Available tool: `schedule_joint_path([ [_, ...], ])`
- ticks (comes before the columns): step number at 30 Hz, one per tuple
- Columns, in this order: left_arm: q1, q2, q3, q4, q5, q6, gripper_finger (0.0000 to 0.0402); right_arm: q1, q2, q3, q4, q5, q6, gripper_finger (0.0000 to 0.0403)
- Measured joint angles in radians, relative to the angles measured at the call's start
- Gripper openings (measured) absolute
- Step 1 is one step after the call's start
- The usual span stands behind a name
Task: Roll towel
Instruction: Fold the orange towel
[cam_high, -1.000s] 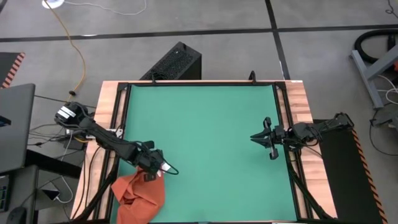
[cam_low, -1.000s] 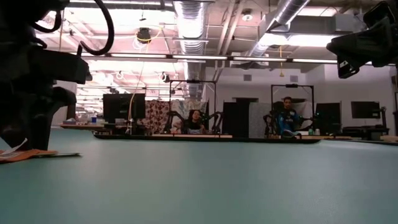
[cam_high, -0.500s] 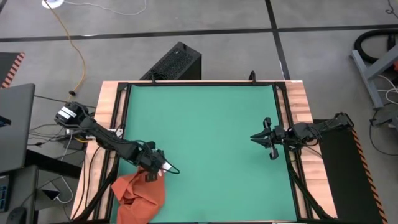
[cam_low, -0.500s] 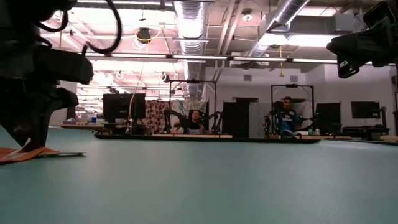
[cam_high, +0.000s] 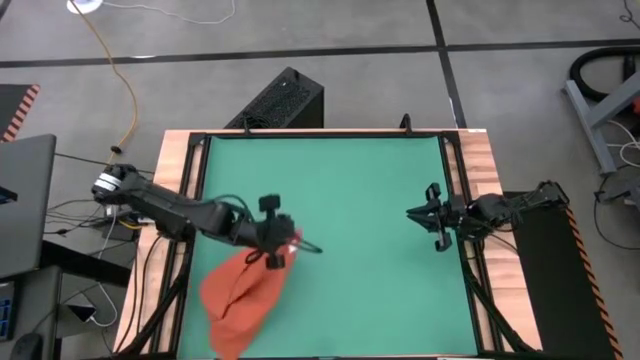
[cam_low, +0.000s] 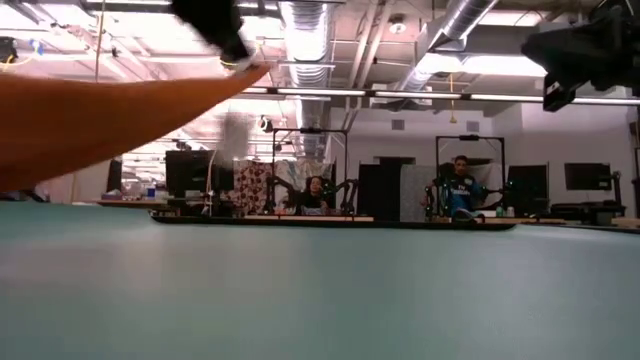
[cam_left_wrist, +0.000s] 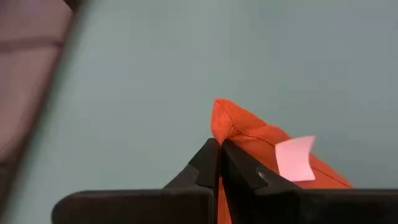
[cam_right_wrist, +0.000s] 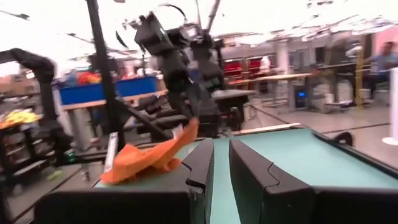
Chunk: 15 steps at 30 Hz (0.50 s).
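On the left, the left gripper (cam_high: 283, 247) is clenched on a corner of the towel (cam_high: 240, 300), its fingers (cam_left_wrist: 211, 163) pinched on the rust-coloured fabric beside the white tag (cam_left_wrist: 293, 157). The towel hangs from that pinch, trailing toward the near-left edge of the desk (cam_high: 340, 180), lifted and crumpled, not spread. This looks like the bring-in step: the cloth has to be carried to the middle and laid flat before any rolling can begin. Farther right, the right gripper (cam_high: 428, 214) waits near the desk's right edge with its fingers (cam_right_wrist: 249, 174) close together on nothing. The green mat is bare; beyond it, a workshop with seated people.
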Motion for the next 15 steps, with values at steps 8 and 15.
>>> schedule_joint_path([
  [8,0.109,-0.001,0.218,0.002,-0.039,0.239,0.0,-0.009,0.087,0.0,-0.004,0.174,0.049,0.0075],
  [15,0.181,-0.002,0.261,0.002,-0.039,0.269,0.0,-0.079,0.357,0.0,0.017,0.203,0.309,0.0075],
])
